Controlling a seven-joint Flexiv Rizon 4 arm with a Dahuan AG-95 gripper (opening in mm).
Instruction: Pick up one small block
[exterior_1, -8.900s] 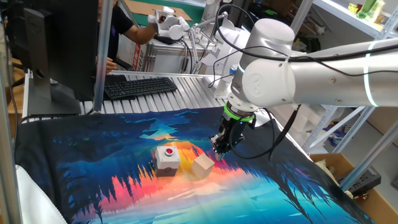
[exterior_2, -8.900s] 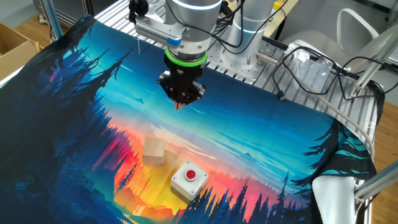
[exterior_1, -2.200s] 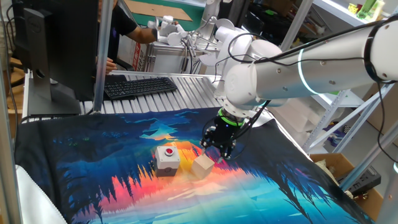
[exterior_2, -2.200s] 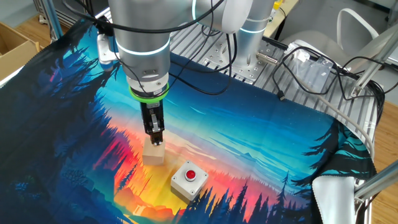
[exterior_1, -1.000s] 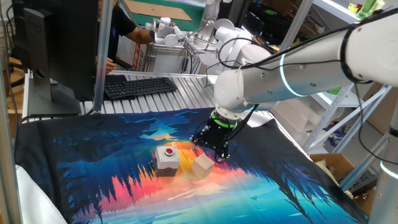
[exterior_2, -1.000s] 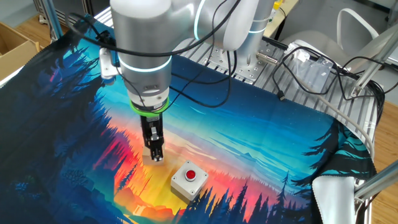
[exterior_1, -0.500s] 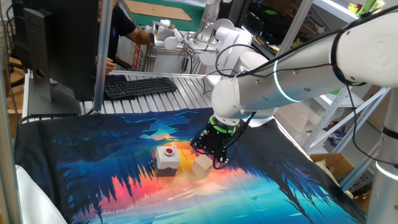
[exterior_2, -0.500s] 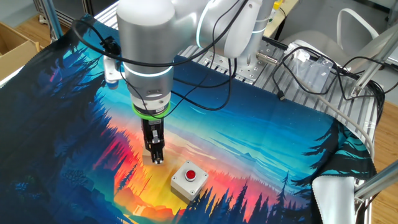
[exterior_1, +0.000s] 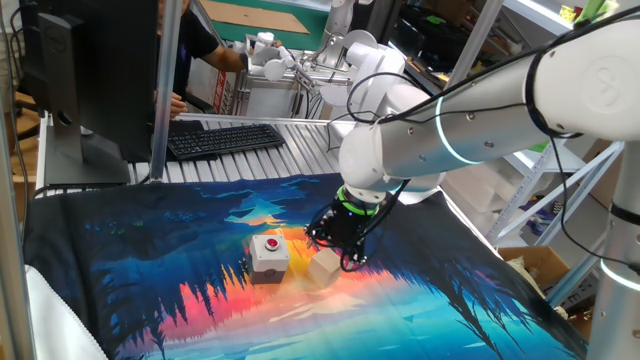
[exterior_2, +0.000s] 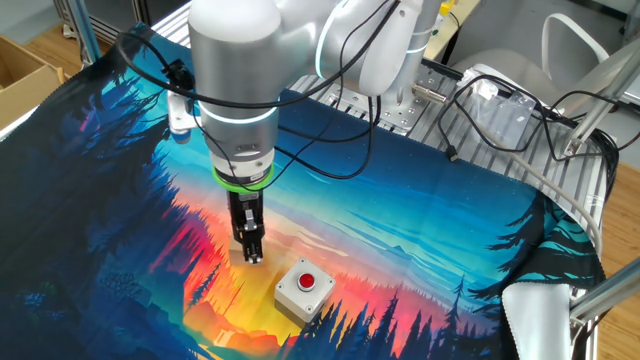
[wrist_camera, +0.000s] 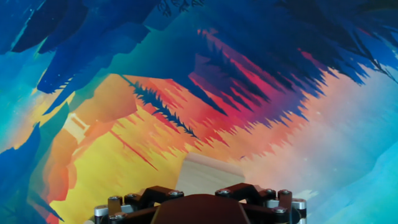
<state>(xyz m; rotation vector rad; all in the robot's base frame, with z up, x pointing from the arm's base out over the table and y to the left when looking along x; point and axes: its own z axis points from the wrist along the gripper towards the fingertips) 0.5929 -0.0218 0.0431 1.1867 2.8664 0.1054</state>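
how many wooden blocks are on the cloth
1. The block sits on the orange part of the cloth, beside the button box, right under the gripper. No others show, though the arm could hide some.

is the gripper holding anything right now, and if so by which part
No, nothing. The gripper is down at the small block on the cloth, but no view shows its fingers closed on it.

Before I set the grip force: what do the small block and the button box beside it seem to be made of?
The small block looks like bare, unfinished wood: pale tan, matte, with faint grain in the hand view. The button box looks like moulded plastic: smooth light-grey casing and a glossy red button, though painted metal cannot be ruled out.
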